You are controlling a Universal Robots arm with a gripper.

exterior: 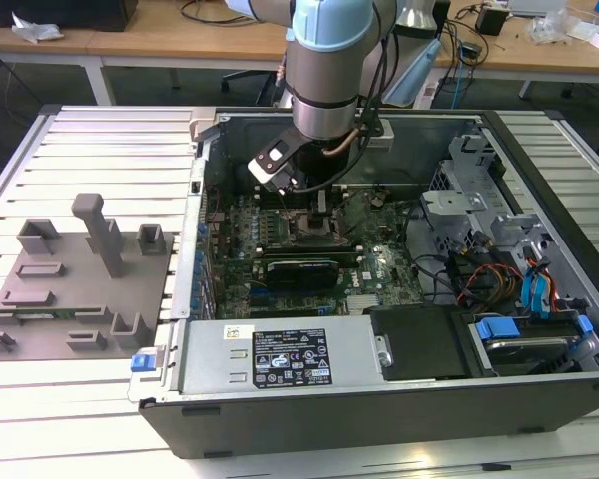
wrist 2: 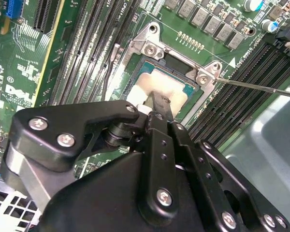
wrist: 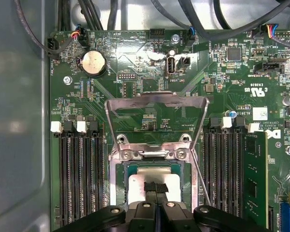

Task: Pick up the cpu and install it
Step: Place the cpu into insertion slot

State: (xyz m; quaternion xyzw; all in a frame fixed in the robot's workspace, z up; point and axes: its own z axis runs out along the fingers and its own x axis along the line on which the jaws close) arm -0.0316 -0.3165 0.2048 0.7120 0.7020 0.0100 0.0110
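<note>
The gripper (wrist: pixel 156 187) has its two black fingers drawn narrow, tips pressed together with nothing between them. The tips rest on the pale metal top of the cpu (wrist: pixel 137 184), directly beneath them. In the second wrist view too, the gripper (wrist 2: pixel 157 100) meets the cpu (wrist 2: pixel 173 83) at its middle. The cpu lies flat inside the socket (wrist: pixel 154 154), its green rim within the metal frame. The socket's load plate (wrist: pixel 157 98) stands hinged open, and its thin lever (wrist: pixel 201 180) angles up beside it. Memory slots (wrist: pixel 79 179) flank the socket on both sides. Beyond the open plate sits a coin battery (wrist: pixel 93 63) on the motherboard (wrist: pixel 135 53).
</note>
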